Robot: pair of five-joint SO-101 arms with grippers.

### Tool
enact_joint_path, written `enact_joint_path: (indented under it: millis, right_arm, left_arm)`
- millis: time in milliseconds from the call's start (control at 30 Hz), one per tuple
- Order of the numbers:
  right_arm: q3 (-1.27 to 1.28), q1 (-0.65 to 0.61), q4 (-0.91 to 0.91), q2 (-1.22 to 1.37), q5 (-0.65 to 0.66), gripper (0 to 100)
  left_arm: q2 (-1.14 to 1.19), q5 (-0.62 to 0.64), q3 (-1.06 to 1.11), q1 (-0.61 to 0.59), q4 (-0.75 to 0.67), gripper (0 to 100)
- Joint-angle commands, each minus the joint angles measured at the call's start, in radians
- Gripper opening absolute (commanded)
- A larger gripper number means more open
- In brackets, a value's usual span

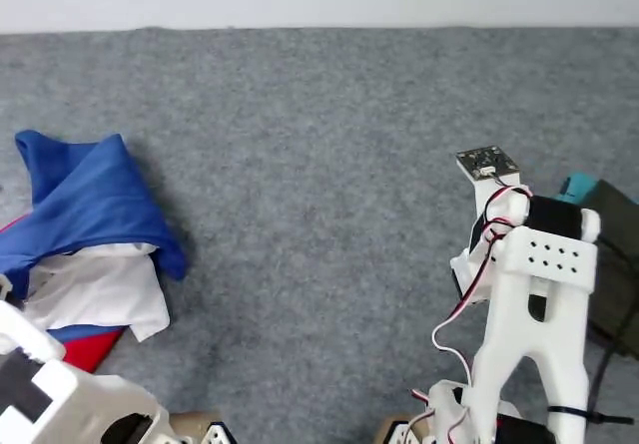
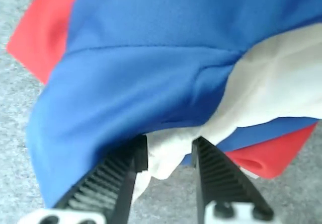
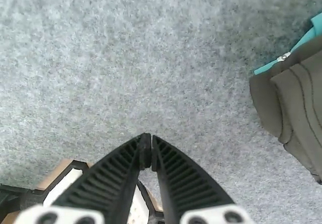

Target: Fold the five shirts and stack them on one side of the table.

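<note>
Currently left gripper (image 2: 168,154) parted, jaws astride white shirt (image 2: 271,88) edge, in pile at table (image 1: 329,165) left side; right gripper (image 3: 147,152) closed, empty. Risk: pinch may catch overlying blue shirt (image 2: 151,73), dragging both.

Smooth cloth shirts (image 1: 90,205), fuzzy felt table (image 1: 319,145), right pincer (image 3: 147,151) ribbed matt blk plastic.

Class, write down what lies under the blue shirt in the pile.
A white shirt shows beneath the blue shirt, with a red shirt lowest. How far they reach underneath, or whether more is there, is covered.
</note>
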Motion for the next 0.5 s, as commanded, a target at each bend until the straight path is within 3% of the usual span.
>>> enact_joint_path:
  millis: [0, 467]
  right_arm:
    - [-0.044, -0.008, 0.001, -0.047, -0.006, 0.9]
    - [-0.044, -0.008, -0.004, -0.042, -0.006, 0.9]
  left_arm:
    - [-0.005, 0.006, -0.073, -0.005, 0.038, 15]
    - [0.072, 0.006, -0.025, -0.006, 0.029, 14]
